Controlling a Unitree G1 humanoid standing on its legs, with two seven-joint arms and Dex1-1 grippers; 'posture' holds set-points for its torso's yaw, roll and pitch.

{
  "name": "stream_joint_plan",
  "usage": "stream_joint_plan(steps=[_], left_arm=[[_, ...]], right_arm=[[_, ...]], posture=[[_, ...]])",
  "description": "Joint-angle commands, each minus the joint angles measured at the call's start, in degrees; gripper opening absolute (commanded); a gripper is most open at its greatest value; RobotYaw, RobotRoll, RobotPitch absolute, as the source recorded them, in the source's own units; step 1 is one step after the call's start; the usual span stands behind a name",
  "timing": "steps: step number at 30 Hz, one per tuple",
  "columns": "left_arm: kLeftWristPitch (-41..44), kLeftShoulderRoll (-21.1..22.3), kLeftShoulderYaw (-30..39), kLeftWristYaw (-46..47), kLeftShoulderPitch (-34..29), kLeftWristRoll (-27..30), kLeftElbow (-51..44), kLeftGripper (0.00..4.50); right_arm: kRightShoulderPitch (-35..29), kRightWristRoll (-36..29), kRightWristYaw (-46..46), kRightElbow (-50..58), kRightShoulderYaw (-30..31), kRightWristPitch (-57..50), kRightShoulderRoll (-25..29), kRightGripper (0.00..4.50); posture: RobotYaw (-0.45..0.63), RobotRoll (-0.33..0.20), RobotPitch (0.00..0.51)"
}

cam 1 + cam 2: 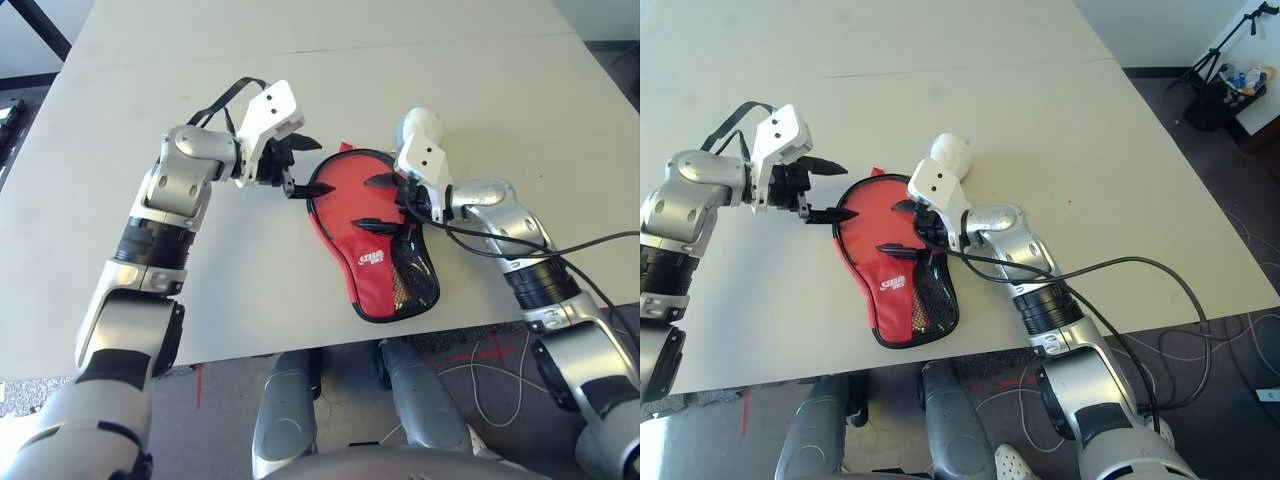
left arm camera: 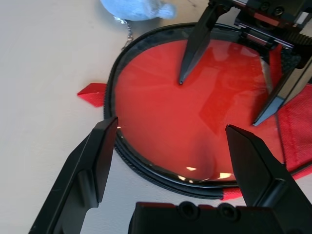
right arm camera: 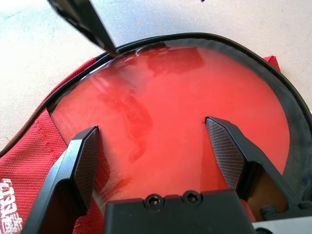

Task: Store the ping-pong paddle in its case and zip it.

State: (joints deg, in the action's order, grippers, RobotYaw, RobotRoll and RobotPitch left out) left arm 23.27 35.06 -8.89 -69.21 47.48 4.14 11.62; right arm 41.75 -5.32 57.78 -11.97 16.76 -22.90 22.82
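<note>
Left eye view: case (image 1: 375,277) flat on table (image 1: 250,260); red blade of the paddle (image 3: 170,107) under its clear window. My left gripper (image 2: 172,123) and right gripper (image 3: 152,123) both spread, at case's round end; best pin one edge, then pull the zipper steadily.

There was one table (image 1: 250,260), and on it one case (image 1: 372,292) with one white logo (image 1: 371,257), one mesh pocket (image 1: 412,272) and one red tab (image 2: 93,93). One paddle (image 3: 170,92) showed in the case — and one pale soft lump (image 1: 422,124) with one chain (image 2: 129,34) lay near it. There were two grippers, one left gripper (image 2: 172,122) and one right gripper (image 3: 152,122) — four black fingers in all. Beyond the table stood one bin (image 1: 1215,108).
</note>
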Motion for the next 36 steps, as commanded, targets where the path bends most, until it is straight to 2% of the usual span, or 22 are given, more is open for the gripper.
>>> stream_joint_plan(steps=[1,10,19,29,33,36], left_arm=[[1.7,-0.3,-2.1,-0.3,-2.1,0.7,-2.1,4.49],[4.4,-2.8,-5.3,1.5,-3.7,0.4,-2.0,4.49],[3.3,-2.8,-7.7,2.9,-5.5,-0.9,-0.1,4.49],[1.5,-3.4,-7.5,3.6,-5.3,-0.7,1.7,4.49],[0.8,-3.4,-7.5,3.7,-5.6,-0.8,2.2,4.49],[0.6,-3.5,-7.5,3.7,-5.6,-0.7,2.3,4.49]], right_arm=[[-2.9,1.7,1.1,-3.2,3.2,-2.7,0.5,4.50],[-2.7,1.6,1.4,-2.9,3.1,-3.1,1.0,4.50],[-2.1,0.4,2.6,-1.1,1.9,-4.9,2.4,4.50],[1.4,-5.3,9.9,2.9,-2.8,-7.1,9.0,4.50],[4.8,-8.7,15.4,2.7,-5.4,-8.7,13.7,4.50],[8.4,-8.6,15.8,-1.1,-6.9,-6.9,14.9,4.50]], posture=[[-0.06,0.000,0.299],[-0.07,0.000,0.298],[-0.08,0.000,0.298],[-0.08,0.000,0.293],[-0.08,0.000,0.290],[-0.08,0.000,0.288]])
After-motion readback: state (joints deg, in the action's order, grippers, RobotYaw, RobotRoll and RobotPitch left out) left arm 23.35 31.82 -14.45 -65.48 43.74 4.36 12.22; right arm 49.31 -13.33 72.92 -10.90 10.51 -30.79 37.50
